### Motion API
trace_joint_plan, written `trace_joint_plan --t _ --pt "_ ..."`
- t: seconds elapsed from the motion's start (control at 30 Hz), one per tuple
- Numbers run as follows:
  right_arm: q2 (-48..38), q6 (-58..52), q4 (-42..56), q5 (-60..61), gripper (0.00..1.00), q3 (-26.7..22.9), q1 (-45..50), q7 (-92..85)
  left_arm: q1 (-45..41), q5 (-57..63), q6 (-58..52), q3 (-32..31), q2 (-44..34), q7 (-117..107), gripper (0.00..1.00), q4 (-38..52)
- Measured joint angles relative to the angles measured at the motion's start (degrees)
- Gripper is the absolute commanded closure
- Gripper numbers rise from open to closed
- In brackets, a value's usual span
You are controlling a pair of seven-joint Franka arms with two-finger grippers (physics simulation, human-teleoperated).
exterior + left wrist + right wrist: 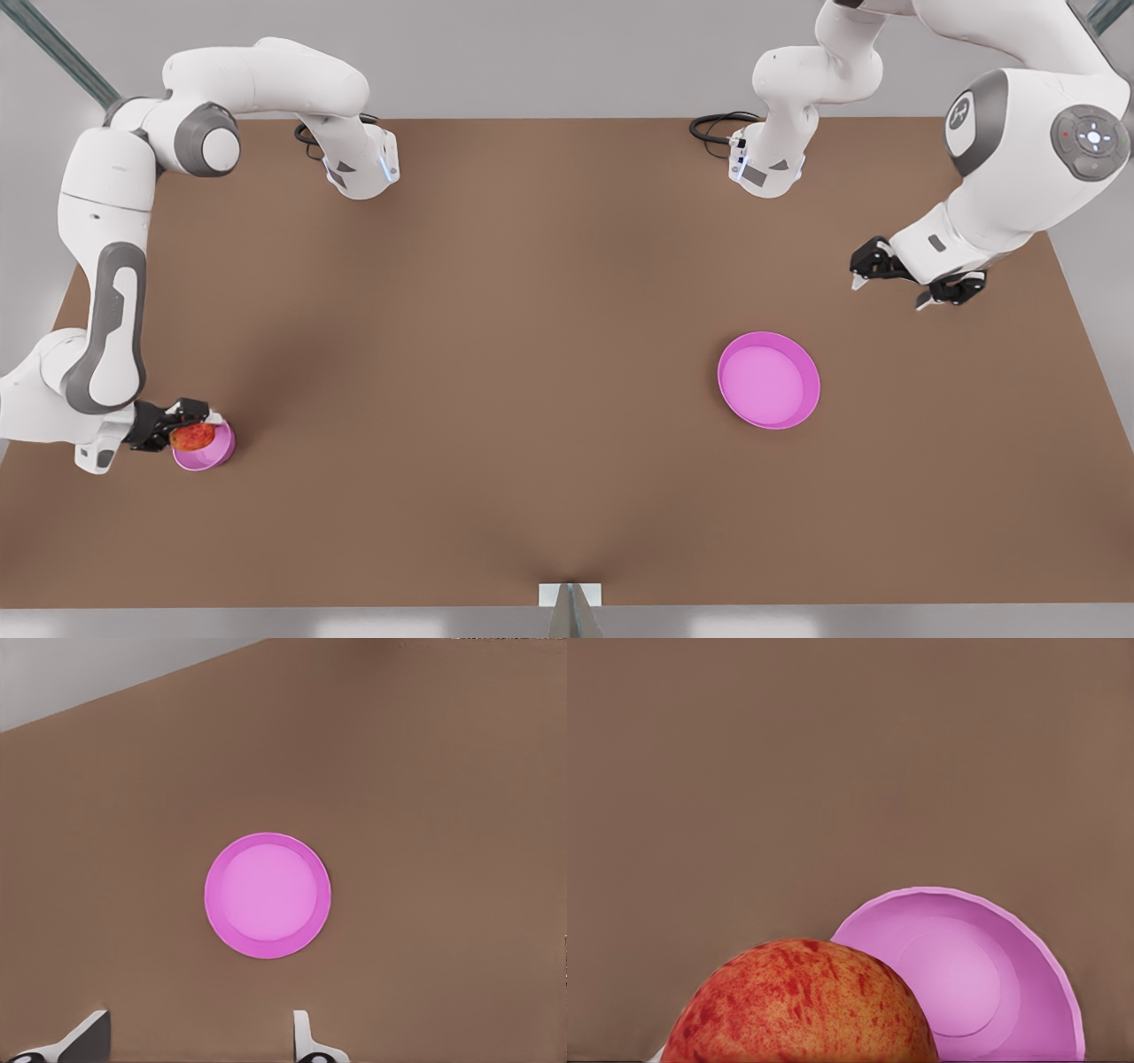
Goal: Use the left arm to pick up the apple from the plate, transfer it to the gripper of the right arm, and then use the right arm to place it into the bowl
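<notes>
Table [532, 372]: apple [192, 436] in right gripper [182, 425]

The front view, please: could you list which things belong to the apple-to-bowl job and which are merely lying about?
Part of the job:
- apple, gripped by the right tool over the bowl
- bowl, at the front view's left
- plate, bare
- left tool, open, waiting above the table near the plate

Just lying about:
- black cables by the arm bases
</notes>
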Motion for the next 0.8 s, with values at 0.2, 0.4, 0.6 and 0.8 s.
trace_joint_plan --t 0.2,0.4,0.6,0.8 --pt "-0.03 0.60 0.26 -2.56 0.00 -0.25 0.02 -4.42 -0.03 -0.09 -0.95 0.00 0.85 -4.77 0.00 -0.03" --pt "-0.63 0.73 0.26 -3.15 0.00 0.03 0.15 -7.45 -0.08 -0.10 -1.30 -0.04 0.90 -8.23 0.00 -0.03" --pt "-19.31 -4.38 0.27 -10.57 0.00 0.58 17.61 -0.46 -0.33 0.24 -1.37 -0.08 1.38 -10.72 0.00 0.25" --pt "-38.62 -13.28 -9.56 -15.79 0.00 -0.34 26.96 14.90 -0.54 0.46 -0.29 -0.50 7.43 -12.39 0.00 3.92"
